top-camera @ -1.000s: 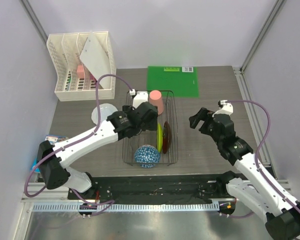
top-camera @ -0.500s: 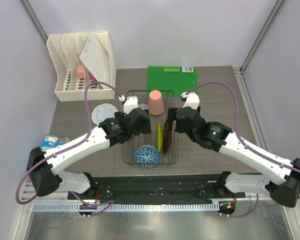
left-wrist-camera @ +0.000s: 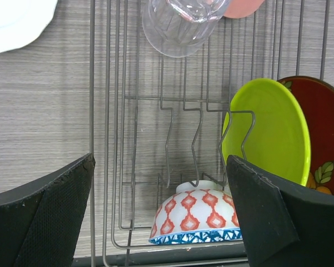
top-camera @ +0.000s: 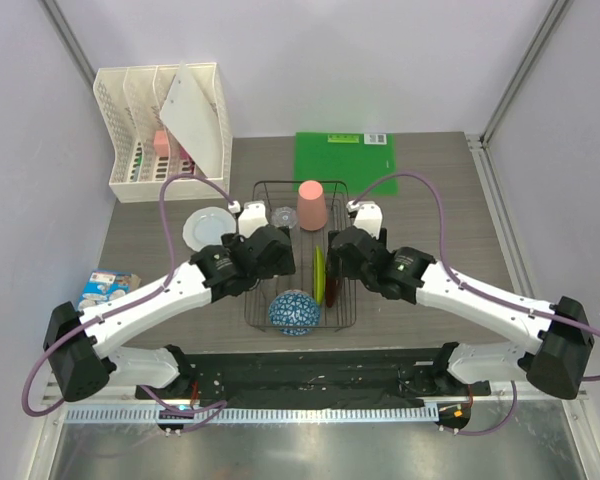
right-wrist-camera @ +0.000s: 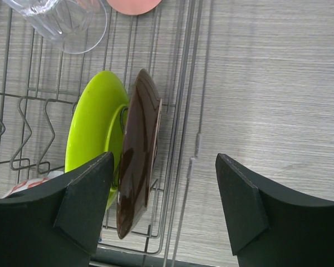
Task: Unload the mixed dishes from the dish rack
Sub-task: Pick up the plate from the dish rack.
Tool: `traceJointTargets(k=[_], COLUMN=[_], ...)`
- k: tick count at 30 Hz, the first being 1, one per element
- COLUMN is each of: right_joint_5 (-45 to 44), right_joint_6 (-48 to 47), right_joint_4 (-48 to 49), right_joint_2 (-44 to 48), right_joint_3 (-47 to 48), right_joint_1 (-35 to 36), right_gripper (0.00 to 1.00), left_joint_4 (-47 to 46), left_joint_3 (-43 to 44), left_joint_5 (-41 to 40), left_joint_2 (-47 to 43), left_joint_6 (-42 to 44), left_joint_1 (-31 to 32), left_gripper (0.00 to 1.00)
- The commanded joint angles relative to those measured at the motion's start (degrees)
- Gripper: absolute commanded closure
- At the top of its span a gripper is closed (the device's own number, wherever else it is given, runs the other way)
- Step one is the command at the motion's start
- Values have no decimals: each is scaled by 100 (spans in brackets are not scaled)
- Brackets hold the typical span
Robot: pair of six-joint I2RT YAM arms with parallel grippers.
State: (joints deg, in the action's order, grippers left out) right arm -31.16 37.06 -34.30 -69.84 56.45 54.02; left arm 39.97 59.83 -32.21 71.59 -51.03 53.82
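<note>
While your right fingers (right-wrist-camera: 242, 200) gape | dark red patterned plate (right-wrist-camera: 138, 150) stands below, between them, long axis toward counter's (top-camera: 430, 200) near edge | left fingers (left-wrist-camera: 44, 206) spread too.

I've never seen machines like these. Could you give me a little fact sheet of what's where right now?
In dish rack: salmon-pink cup, clear glass tumbler, yellow-green plate, dark red plate, patterned bowl
Outside rack: white plate, on the table to its left
Left gripper: open, empty, above rack
Right gripper: open, empty, over rack's right edge
</note>
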Motion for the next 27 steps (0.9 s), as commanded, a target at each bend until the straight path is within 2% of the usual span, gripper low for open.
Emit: traceJointTargets(k=[1,6,17,21,27], right_joint_5=[-48,-39,-321,-540,-839], right_joint_6=[161,188,258,258,223], right_joint_4=[284,179,91,38,-366], right_joint_2=[-169,-626,-1128,-1163,-1093], right_joint_3=[77,252,446,630,1000], right_joint_1=[109,153,249,381,521], right_gripper=[22,25,44,46,40], left_joint_4=[-226,-296,-331,-349,-419], left_joint_3=[-156,-340,-604,-666,-745], left_joint_5=[-40,65,92,153,197], left_joint_2=[-154,-146,-207,-163,-128], left_joint_6=[-223,-346,-470,-487,-505], left_joint_1=[-12,-12,-12,-12,-12], left_gripper=[0,0,0,0,0])
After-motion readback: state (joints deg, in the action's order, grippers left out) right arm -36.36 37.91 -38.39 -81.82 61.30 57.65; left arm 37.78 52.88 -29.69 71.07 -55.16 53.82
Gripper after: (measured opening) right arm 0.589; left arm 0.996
